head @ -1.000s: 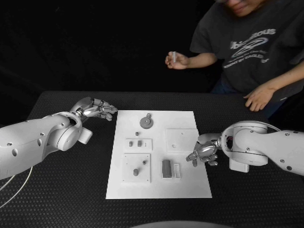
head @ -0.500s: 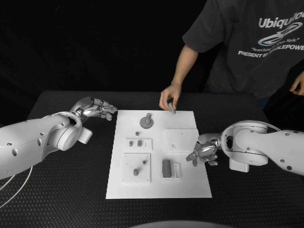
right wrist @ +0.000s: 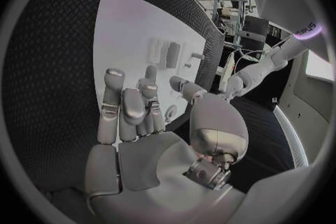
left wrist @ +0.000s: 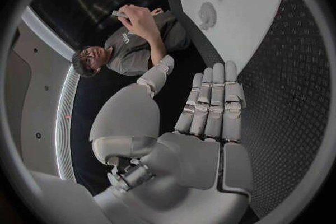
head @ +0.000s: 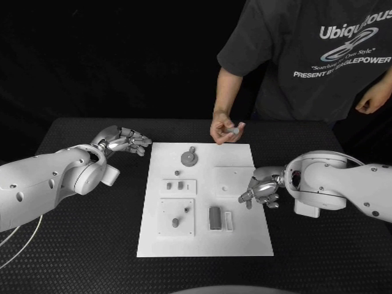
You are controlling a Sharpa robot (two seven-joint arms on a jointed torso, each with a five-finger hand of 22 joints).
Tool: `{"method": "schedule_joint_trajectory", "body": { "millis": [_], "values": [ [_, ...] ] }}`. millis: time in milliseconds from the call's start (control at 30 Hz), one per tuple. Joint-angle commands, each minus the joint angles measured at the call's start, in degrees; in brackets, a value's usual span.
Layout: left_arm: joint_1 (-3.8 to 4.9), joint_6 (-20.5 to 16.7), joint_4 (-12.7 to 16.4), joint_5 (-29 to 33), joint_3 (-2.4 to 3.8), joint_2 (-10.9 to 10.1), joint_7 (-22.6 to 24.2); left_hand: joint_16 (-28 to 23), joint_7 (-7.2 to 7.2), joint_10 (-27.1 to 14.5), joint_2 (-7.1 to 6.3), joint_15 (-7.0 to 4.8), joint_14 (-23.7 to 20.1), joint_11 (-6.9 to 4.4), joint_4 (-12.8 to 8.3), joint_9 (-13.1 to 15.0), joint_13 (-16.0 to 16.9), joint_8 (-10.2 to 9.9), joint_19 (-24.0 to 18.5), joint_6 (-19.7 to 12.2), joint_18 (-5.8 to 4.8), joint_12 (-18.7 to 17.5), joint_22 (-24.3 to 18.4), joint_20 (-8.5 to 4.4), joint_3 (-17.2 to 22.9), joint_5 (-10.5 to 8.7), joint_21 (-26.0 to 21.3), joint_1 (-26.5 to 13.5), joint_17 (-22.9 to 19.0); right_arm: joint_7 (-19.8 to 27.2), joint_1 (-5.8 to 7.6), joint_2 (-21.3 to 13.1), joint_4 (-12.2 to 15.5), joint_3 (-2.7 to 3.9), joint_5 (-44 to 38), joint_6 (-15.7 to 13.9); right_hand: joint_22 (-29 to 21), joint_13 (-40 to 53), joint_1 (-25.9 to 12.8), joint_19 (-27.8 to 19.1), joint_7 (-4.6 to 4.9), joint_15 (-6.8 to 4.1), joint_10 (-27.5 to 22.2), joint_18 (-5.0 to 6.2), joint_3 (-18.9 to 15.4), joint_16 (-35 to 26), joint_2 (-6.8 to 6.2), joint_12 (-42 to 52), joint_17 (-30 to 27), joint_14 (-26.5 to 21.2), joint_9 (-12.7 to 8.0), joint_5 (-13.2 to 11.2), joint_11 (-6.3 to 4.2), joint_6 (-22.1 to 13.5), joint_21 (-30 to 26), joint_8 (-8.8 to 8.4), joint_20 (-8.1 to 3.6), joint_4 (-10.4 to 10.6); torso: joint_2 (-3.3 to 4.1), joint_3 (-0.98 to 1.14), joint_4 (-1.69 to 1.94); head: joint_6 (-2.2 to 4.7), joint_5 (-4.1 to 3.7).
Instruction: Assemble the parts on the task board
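The white task board lies in the middle of the black table. A round grey part sits at its far end, with several small grey parts and a dark block nearer me. My left hand hovers beside the board's far left corner, fingers straight and side by side, holding nothing. My right hand hovers over the board's right edge with loosely bent fingers and an empty palm. A person's hand holds a small pale piece above the board's far edge.
The person stands behind the table's far edge, right of centre. Bare black table surface lies on both sides of the board. In the left wrist view the board and the round part lie beyond my fingertips.
The person's hand came down to the board's far edge, then rose again with a small pale piece. My right hand has shifted slightly toward the far side. My left hand has stayed put.
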Motion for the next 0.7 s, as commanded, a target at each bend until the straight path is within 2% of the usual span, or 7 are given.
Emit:
{"method": "schedule_joint_trajectory", "body": {
  "millis": [33,100,233,333,433,700],
  "values": [
    [0.04,0.28,-0.08,0.29,0.03,0.16,0.78,-0.19,-0.24,-0.05,0.15,-0.02,0.29,-0.07,0.33,-0.06,-0.1,0.33,-0.37,-0.17,1.07,0.05,-0.08,0.11,0.03,-0.23,-0.17,-0.47,0.09,2.03,1.06,-0.65,0.28,0.46,-1.53,-0.35,1.14,0.07,0.06,-0.22,0.39,-0.37,0.19,0.88,0.03,0.3,0.46,0.16,0.0,-0.07,0.06,0.29,-0.34,0.12,0.25,-0.12,-0.31,-0.61,-0.02,-0.03,0.01,0.07,-0.07],
    [0.04,0.29,-0.1,0.29,0.03,0.17,0.77,-0.2,-0.24,-0.05,0.15,-0.02,0.29,-0.07,0.33,-0.06,-0.1,0.33,-0.37,-0.17,1.07,0.05,-0.08,0.11,0.03,-0.23,-0.17,-0.46,0.1,2.15,1.98,-1.27,0.39,1.13,-1.46,-0.9,1.13,0.06,0.5,-0.2,0.41,-0.36,0.2,0.88,0.02,0.27,0.45,0.16,-0.1,-0.11,0.08,0.29,-0.32,0.08,0.27,-0.15,-0.35,-1.76,-0.02,-0.03,-0.02,0.1,-0.06],
    [0.04,0.31,-0.11,0.29,0.02,0.27,0.75,-0.21,-0.24,-0.05,0.15,-0.02,0.3,-0.07,0.33,-0.06,-0.1,0.33,-0.37,-0.17,1.07,0.05,-0.08,0.11,0.03,-0.23,-0.17,-0.46,0.12,2.46,3.84,-1.91,-0.09,1.67,-1.84,-1.73,1.07,0.03,1.01,-0.18,0.47,-0.31,0.22,0.88,-0.04,0.23,1.06,0.13,-0.19,-0.12,0.11,0.27,-0.28,0.03,0.21,-0.2,-0.3,-3.71,-0.01,-0.05,-0.03,0.28,-0.13],
    [0.04,0.34,-0.22,0.29,0.02,0.49,0.78,-0.22,-0.24,-0.05,0.15,-0.02,0.3,-0.07,0.32,-0.06,-0.1,0.33,-0.37,-0.17,1.07,0.05,-0.08,0.11,0.03,-0.23,-0.17,-0.45,0.13,2.44,5.11,-2.03,-1.15,2.51,-1.88,-1.94,1.05,0.01,1.57,-0.18,0.57,-0.21,0.2,0.88,-0.08,0.14,1.32,0.11,-0.4,-0.18,0.08,0.29,-0.16,-0.32,0.15,-0.41,-0.26,-5.55,-0.03,-0.05,-0.03,0.42,-0.16],
    [0.03,0.37,-0.27,0.29,0.02,0.56,0.78,-0.23,-0.24,-0.06,0.15,-0.02,0.3,-0.07,0.32,-0.07,-0.11,0.34,-0.37,-0.17,1.07,0.05,-0.08,0.11,0.03,-0.23,-0.17,-0.44,0.15,2.37,6.13,-2.02,-2.62,2.58,-1.88,-1.41,1.02,-0.01,2.03,-0.12,0.63,-0.15,0.21,0.88,0.03,0.06,1.5,0.09,-0.57,-0.21,0.08,0.3,-0.1,-0.38,0.09,-0.46,-0.23,-6.81,-0.06,-0.04,0.04,0.61,-0.29],
    [0.03,0.4,-0.29,0.29,0.02,0.59,0.76,-0.26,-0.24,-0.06,0.15,-0.02,0.31,-0.07,0.31,-0.07,-0.11,0.34,-0.37,-0.18,1.07,0.05,-0.08,0.11,0.03,-0.23,-0.17,-0.43,0.19,2.01,6.15,-1.76,-4.63,2.57,-1.53,0.01,0.99,-0.04,2.72,-0.05,0.67,-0.11,0.21,0.88,0.32,-0.02,1.69,0.07,-0.76,-0.24,0.09,0.31,-0.07,-0.4,0.02,-0.49,-0.19,-7.73,0.02,-0.05,-0.03,0.76,-0.37]
  ]
}}
